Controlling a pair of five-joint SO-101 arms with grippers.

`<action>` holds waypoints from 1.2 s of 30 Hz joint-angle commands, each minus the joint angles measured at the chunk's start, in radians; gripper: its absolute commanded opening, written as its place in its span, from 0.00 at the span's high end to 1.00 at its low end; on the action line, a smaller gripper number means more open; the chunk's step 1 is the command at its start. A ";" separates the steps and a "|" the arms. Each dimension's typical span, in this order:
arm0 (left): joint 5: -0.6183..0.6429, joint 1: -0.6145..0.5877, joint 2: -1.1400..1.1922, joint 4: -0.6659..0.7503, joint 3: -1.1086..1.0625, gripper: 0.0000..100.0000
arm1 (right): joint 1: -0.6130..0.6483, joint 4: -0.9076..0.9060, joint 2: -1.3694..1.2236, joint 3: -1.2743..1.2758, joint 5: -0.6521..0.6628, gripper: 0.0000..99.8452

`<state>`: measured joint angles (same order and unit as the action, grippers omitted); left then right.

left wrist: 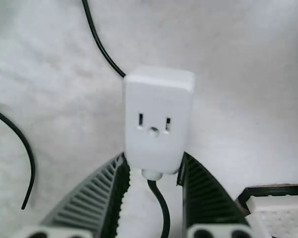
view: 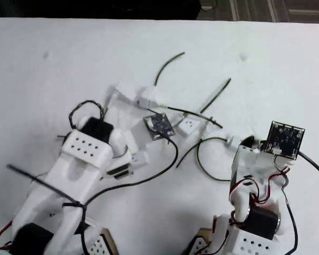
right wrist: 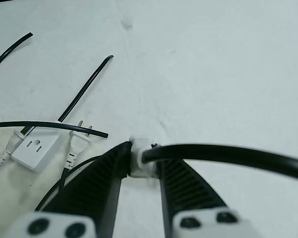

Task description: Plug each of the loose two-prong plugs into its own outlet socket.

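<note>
Overhead over table (view: 255,69); two close wrist views

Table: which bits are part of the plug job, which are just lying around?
Job: socket in left gripper; plug in right gripper; loose plug; second socket.
Lying about: cord tails; table.

You're working on a matte white table top (view: 276,69); beyond its far edge lies dark, pale-striped flooring (view: 255,8).
</note>
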<state>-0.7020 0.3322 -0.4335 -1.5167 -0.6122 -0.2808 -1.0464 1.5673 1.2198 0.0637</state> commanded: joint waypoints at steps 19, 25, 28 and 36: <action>0.025 -0.045 0.483 -0.256 0.569 0.73 | 0.008 -0.004 0.002 -0.002 0.014 0.98; 0.029 -0.047 0.469 -0.256 0.582 0.74 | 0.008 -0.004 0.002 -0.002 0.014 0.98; 0.028 -0.022 0.463 -0.242 0.509 0.74 | 0.008 -0.004 0.002 -0.002 0.014 0.98; 0.112 0.177 0.460 -0.133 0.319 0.80 | 0.008 -0.004 0.002 -0.002 0.014 0.98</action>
<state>-0.6145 0.4473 0.0806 -1.7008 -0.2501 -0.2808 -1.0464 1.5658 1.2259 0.0667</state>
